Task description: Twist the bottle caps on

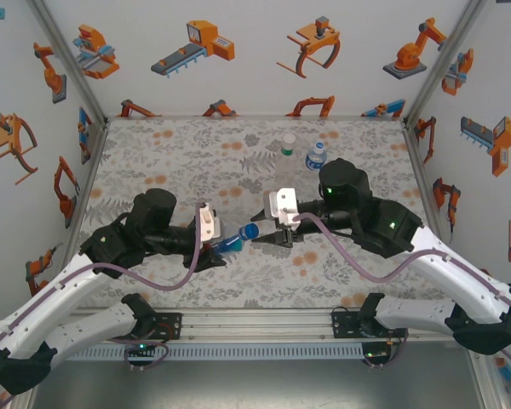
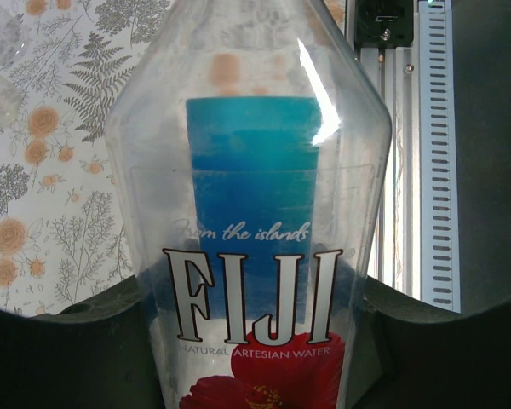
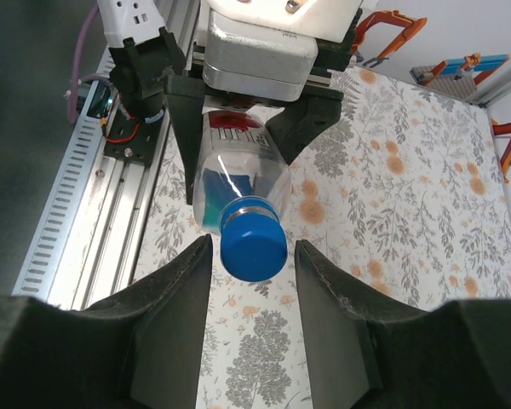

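Step in hand: screwing the blue cap [image 3: 254, 249] onto the Fiji bottle [image 2: 255, 213].

My L hand [image 1: 222, 247] is clamped on the bottle body and holds it on its side above the table [image 1: 179, 162], neck pointing at my R hand [image 3: 253, 256]. The cap sits on the neck. How far it's threaded, can't tell.

R hand is narrow but not gripping. The fingers [image 3: 183, 298] stand either side of the cap, w/ a thin gap on each side.

My read: I'm between twists. Next move needs the R hand to close square on the cap rim and turn the wrist about the neck axis, while L keeps the bottle from spinning. Risk is a crooked bite that cross-threads or knocks the cap off.

Views:
- R wrist cam gives the gaps beside the cap and L's fingers on the body. Top cam is too coarse for either.
- Top cam gives the layout: both hands meet mid-table, and 2 more bottles stand at the far side, well apart from them, green-label one [image 1: 287, 145] and slim blue-label one [image 1: 317, 156]. Their caps are too small to judge.
- L wrist cam reads the label close up, nothing re the thread.
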Tool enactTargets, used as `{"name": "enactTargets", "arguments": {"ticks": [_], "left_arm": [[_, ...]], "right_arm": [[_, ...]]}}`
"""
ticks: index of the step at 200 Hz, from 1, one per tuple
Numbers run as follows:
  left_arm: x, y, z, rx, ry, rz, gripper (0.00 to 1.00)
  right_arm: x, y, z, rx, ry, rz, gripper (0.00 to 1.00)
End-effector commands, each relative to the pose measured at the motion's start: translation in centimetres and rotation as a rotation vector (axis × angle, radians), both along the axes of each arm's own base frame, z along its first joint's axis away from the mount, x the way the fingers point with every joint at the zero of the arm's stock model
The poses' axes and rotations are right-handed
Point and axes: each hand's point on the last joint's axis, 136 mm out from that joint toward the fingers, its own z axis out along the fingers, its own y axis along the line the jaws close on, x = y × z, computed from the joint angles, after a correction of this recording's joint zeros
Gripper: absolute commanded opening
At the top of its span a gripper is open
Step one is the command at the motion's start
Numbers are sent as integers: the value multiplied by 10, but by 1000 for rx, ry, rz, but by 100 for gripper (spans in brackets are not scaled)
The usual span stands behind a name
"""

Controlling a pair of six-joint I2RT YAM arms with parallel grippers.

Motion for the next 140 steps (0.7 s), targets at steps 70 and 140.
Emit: {"name": "enactTargets", "arguments": {"ticks": [70,140], "left_arm": [[-8,1,5,-14,1,-30,0],[-6,0,10,-28,-19,-33,0]], "right_arm": [[-2,4,-3,17,38,-5,23],[30,4,-8,102,661,-347,0]]}}
